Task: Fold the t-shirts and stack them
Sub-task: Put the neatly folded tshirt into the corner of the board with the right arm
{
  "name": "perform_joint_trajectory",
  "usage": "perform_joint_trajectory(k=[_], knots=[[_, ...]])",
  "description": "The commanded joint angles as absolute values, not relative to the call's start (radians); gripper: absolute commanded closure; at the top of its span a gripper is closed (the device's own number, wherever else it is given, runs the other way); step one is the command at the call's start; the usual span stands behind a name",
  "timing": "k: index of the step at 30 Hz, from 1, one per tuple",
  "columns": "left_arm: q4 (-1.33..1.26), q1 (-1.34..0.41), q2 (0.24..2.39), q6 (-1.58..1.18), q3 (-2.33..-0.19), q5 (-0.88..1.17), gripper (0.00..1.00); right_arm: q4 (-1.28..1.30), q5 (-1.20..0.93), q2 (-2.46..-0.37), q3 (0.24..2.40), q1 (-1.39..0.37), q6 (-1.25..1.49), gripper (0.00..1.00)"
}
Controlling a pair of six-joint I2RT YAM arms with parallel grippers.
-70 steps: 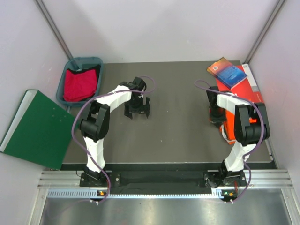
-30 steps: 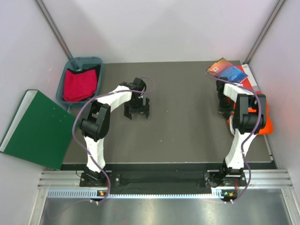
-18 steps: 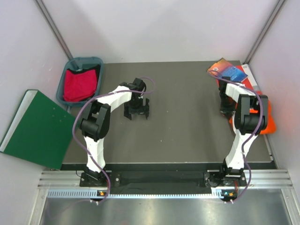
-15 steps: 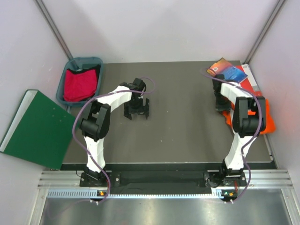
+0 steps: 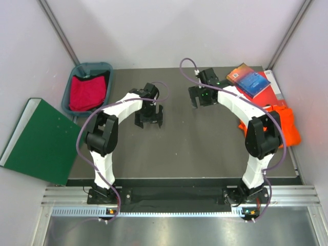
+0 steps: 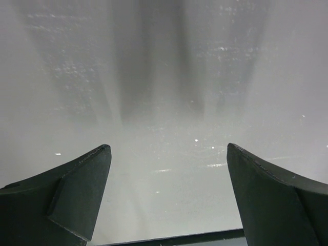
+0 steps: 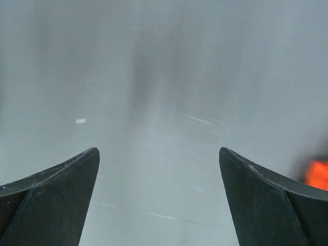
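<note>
Currently both pincers are spread to full width and hold nothing. The left gripper [image 5: 148,118] hangs over the table [image 5: 195,154] just left of centre. The right gripper [image 5: 201,97] hangs toward 12 o'clock; its wrist view shows only bare surface between the fingers.

The orange t-shirt [image 5: 288,125] lies bunched at 3 o'clock, against the table's right edge and partly under the right arm's elbow. The red t-shirt [image 5: 86,93] sits in the bin [image 5: 92,65] at 10 o'clock.

Probable faults:
- Elbow drag: any swing of the right arm may catch the orange fabric and pull it over the edge.
- Multi-layer pinch: a grasp on the bunched heap would likely take several layers, preventing a flat spread.
- Collision: the books [image 5: 249,79] at 1 o'clock lie near the approach path.
</note>
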State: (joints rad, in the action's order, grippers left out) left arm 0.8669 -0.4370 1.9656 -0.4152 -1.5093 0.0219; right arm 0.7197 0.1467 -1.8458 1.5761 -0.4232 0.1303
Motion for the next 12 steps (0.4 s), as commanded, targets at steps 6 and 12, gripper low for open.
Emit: perform_joint_trajectory(k=[6, 12], knots=[[0.865, -0.388, 1.916, -0.396, -1.532, 0.039, 0.01, 0.669, 0.009, -1.936, 1.634, -0.528, 0.136, 0.01], [0.821, -0.338, 1.898, -0.385, -1.514, 0.08, 0.01, 0.664, 0.031, -1.924, 1.605, -0.528, 0.118, 0.0]])
